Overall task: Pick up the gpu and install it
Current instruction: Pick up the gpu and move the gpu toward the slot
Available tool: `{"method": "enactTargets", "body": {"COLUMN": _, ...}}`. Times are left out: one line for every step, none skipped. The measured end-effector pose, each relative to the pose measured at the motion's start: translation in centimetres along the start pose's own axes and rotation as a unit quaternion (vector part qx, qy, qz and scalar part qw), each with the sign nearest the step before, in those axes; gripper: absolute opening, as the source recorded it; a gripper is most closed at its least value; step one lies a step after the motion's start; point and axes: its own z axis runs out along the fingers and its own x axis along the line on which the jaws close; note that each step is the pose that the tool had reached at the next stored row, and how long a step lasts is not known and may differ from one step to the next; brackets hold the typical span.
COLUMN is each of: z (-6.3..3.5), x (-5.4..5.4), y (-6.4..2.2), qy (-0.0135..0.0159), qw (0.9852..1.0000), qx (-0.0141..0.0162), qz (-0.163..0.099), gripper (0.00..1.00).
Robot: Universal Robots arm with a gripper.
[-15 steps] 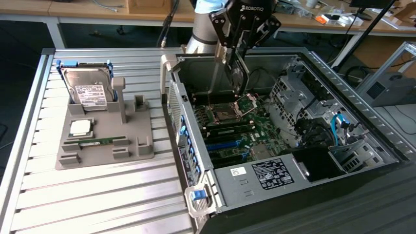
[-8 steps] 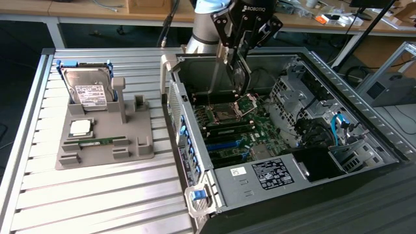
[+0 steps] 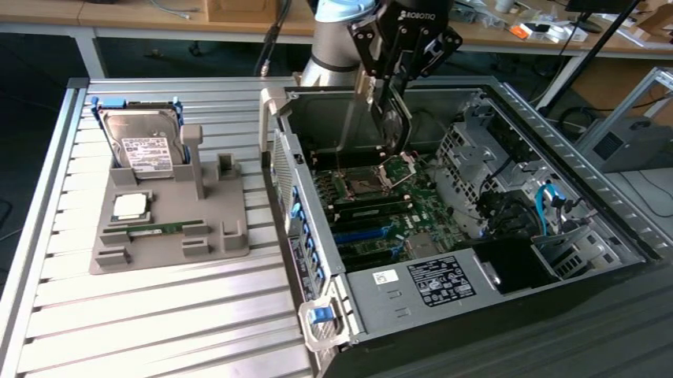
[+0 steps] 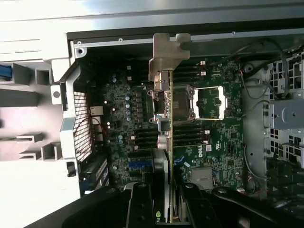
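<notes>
Exterior view: the gripper [image 3: 398, 75] is clamped narrow on one gpu [image 3: 385, 118], which hangs below it inside the one open computer case [image 3: 421, 283], above the motherboard [image 3: 389, 213]. Seen from the wrist, the card runs edge-on between the fingers [image 4: 140, 204]. Its long axis seems to point straight away from the gripper, with the silver bracket [image 4: 168, 54] at the far end. Well apart from the gripper, outside the case, one grey holder [image 3: 169, 240] carries one hard drive [image 3: 142, 146], one processor chip [image 3: 129, 206] and one RAM stick [image 3: 158, 229].
</notes>
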Motion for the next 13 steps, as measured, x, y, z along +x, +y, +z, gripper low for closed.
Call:
{"method": "enactTargets", "body": {"z": 0.02, "x": -0.1, "y": 0.01, "qy": 0.0, "qw": 1.0, "qx": 0.0001, "qz": 0.0, "gripper": 0.27}}
{"method": "enactTargets", "body": {"z": 0.03, "x": -0.2, "y": 0.01, "qy": 0.0, "qw": 1.0, "qx": 0.0002, "qz": 0.0, "gripper": 0.27}}
{"method": "enactTargets", "body": {"z": 0.05, "x": -0.3, "y": 0.01, "qy": -0.0001, "qw": 1.0, "qx": 0.0003, "qz": 0.0, "gripper": 0.27}}
{"method": "enactTargets", "body": {"z": 0.06, "x": -0.4, "y": 0.02, "qy": 0.0, "qw": 1.0, "qx": 0.0005, "qz": 0.0, "gripper": 0.27}}
{"method": "enactTargets", "body": {"z": 0.07, "x": -0.5, "y": 0.02, "qy": 0.0, "qw": 1.0, "qx": 0.0006, "qz": 0.0, "gripper": 0.27}}
{"method": "enactTargets", "body": {"z": 0.08, "x": -0.5, "y": 0.02, "qy": -0.0001, "qw": 1.0, "qx": 0.0006, "qz": 0.0, "gripper": 0.27}}
{"method": "enactTargets", "body": {"z": 0.09, "x": -0.6, "y": 0.03, "qy": -0.0001, "qw": 1.0, "qx": 0.0007, "qz": 0.0, "gripper": 0.27}}
{"method": "enactTargets", "body": {"z": 0.11, "x": -0.7, "y": 0.04, "qy": -0.0001, "qw": 1.0, "qx": 0.0009, "qz": 0.0, "gripper": 0.27}}
{"method": "enactTargets", "body": {"z": 0.12, "x": -0.8, "y": 0.04, "qy": -0.0001, "qw": 1.0, "qx": 0.0011, "qz": 0.0, "gripper": 0.27}}
{"method": "enactTargets", "body": {"z": 0.14, "x": -0.9, "y": 0.05, "qy": -0.0001, "qw": 1.0, "qx": 0.0012, "qz": 0.0, "gripper": 0.27}}
{"method": "enactTargets", "body": {"z": 0.15, "x": -1.0, "y": 0.06, "qy": -0.0001, "qw": 1.0, "qx": 0.0013, "qz": 0.0, "gripper": 0.27}}
{"method": "enactTargets", "body": {"z": 0.17, "x": -1.1, "y": 0.07, "qy": -0.0001, "qw": 1.0, "qx": 0.0014, "qz": 0.0, "gripper": 0.27}}
{"method": "enactTargets", "body": {"z": 0.19, "x": -1.2, "y": 0.08, "qy": -0.0001, "qw": 1.0, "qx": 0.0015, "qz": 0.0, "gripper": 0.27}}
